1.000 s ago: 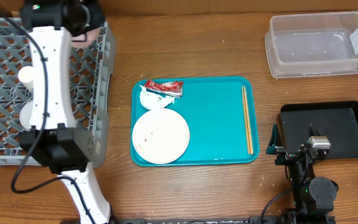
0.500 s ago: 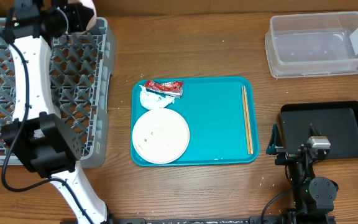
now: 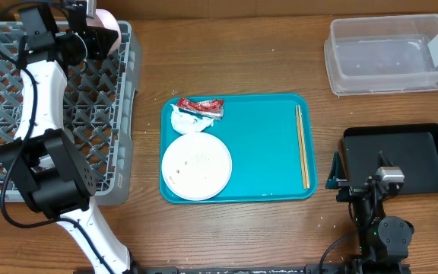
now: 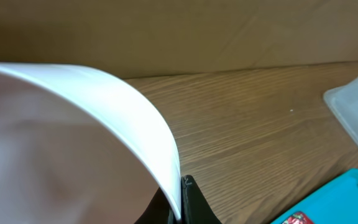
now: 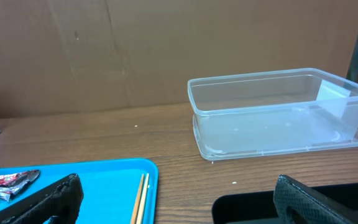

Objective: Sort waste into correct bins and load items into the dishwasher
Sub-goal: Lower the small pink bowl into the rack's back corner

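Brown wood-grain tabletop fills the overhead view, with plain brown board seen behind it from both wrist cameras. A large square grey plastic dish rack with an open lattice grid is set at 9 o'clock on the table. Over its 1 o'clock corner the left gripper is closed on the rim of a small pale-pink dish, which is pinched by a dark fingertip in the left wrist view. Whether the dish touches the rack cannot be told from these angles. A teal rectangular serving tray is seen at the table's centre. On it, a large white round plate lies at 7 o'clock, with what may be a few pale crumbs on its face. A crumpled white paper napkin is found just beyond the plate at 10 o'clock, touching its rim, and a small red sauce packet lies against the napkin's far side. Thin wooden chopsticks are laid side by side along the tray's 3 o'clock edge. A clear rectangular plastic tub with a white label stands at 1 o'clock on the table, well apart from the teal tray. A shallow black rectangular tray is placed at 4 o'clock. At that tray's near left corner the right gripper is held well above the table, its jaws spread wide with nothing between them, pointed toward 12 o'clock.
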### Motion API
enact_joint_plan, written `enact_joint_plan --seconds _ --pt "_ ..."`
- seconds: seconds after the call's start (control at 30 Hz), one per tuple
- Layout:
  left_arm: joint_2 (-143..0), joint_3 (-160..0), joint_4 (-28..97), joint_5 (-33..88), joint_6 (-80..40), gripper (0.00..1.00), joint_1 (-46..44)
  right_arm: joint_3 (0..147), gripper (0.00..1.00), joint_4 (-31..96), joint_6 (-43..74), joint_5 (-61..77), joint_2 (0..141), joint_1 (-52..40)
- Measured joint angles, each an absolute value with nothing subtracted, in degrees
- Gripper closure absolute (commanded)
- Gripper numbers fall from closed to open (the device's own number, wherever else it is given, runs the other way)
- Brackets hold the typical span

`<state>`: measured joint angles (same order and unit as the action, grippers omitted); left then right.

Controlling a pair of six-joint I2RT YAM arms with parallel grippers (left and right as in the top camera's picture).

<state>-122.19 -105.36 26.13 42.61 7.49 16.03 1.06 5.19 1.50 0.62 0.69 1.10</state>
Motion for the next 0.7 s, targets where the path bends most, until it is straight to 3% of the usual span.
enact_joint_plan --seconds 0.7 --pt "-122.2 -104.3 21.3 51.6 1.3 0.96 23.3 1.1 0.00 5.2 1.5 0.6 0.7 1.1"
